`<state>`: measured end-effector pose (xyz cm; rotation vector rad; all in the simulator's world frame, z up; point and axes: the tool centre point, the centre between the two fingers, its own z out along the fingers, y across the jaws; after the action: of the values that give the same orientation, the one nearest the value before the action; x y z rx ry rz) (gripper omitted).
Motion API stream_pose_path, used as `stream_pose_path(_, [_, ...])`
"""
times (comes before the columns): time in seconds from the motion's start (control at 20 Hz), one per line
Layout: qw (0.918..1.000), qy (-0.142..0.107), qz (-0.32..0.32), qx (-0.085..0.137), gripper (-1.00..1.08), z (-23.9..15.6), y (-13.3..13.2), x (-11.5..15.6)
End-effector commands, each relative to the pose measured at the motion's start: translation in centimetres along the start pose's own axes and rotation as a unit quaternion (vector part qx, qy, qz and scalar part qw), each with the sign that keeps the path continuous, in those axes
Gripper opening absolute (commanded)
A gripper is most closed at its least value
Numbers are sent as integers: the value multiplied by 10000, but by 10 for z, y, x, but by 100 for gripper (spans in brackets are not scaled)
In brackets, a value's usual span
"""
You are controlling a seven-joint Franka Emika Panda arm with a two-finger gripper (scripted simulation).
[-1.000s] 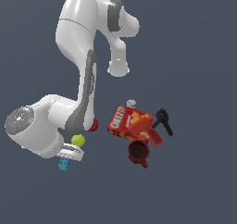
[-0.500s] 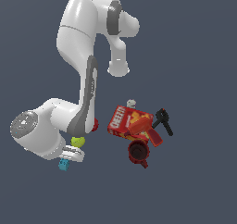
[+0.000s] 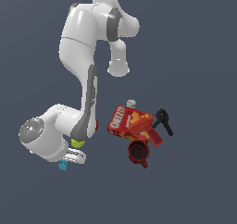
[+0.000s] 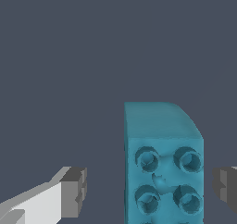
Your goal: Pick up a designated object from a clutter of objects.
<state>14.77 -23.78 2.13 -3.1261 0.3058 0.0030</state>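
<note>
Arm (image 3: pixel 88 107) lower, jaws seemingly astride brick (image 4: pixel 163 167).

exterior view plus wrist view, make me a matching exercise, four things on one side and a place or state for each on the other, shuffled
Things:
1. cyan brick
2. dark red mug
3. yellow-green ball
4. pincer

Places or states:
A. open, one finger on each side of the brick, not touching it
B. partly hidden behind the arm
C. studded face toward the wrist camera, between the fingers
D. just below the red cracker box in the exterior view

Pairs: 1-C, 2-D, 3-B, 4-A
</note>
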Motion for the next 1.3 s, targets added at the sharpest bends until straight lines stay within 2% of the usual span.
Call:
stream_pose_path(0.0, [10000,9,0,-1,-100,-1,0,1])
stream_pose_path(0.75, [10000,6,-1,-2,-100,-6,-3,0])
stream_pose_path(1.25, [10000,7,-1,1,-100,-54,-28,-8])
